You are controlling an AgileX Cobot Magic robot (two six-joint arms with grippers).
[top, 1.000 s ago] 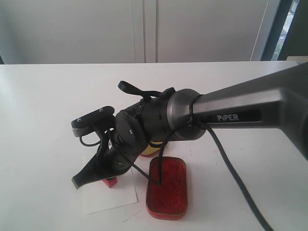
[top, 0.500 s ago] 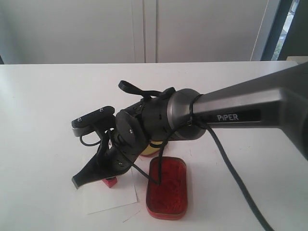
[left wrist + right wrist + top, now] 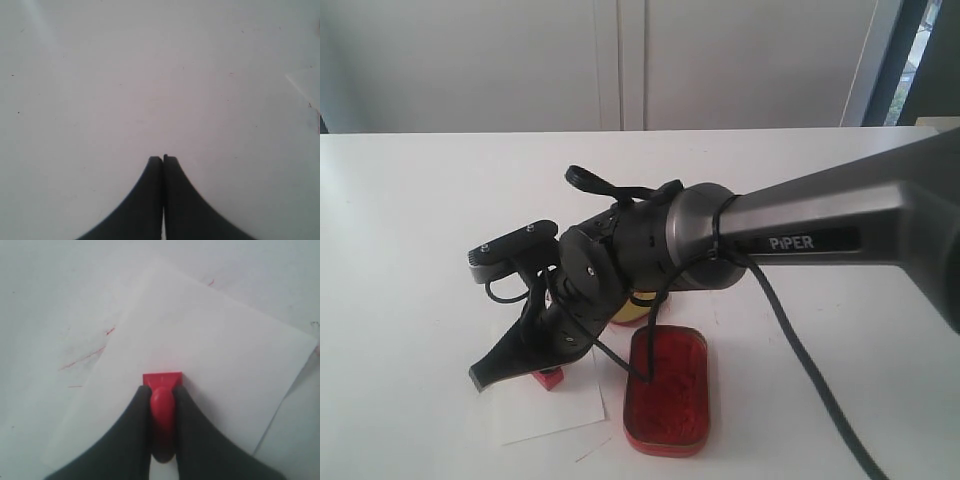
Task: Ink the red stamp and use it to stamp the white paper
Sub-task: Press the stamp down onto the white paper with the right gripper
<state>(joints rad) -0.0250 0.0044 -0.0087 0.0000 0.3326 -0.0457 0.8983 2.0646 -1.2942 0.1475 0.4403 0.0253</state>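
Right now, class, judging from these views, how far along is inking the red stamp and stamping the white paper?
Looks done: the red stamp sits away from the open ink tin, so inking is probably over. In hand: the right tool grips it, base seemingly pressed on the white paper. Left: lift off; no print shows yet.

Three cameras: one raised, two wrist-mounted.
The exterior one looks down across the surface (image 3: pixel 410 200), the right arm (image 3: pixel 820 230) close before it; both wrist cameras look down close past their jaws, the right sharing the white paper (image 3: pixel 555 415) with it.
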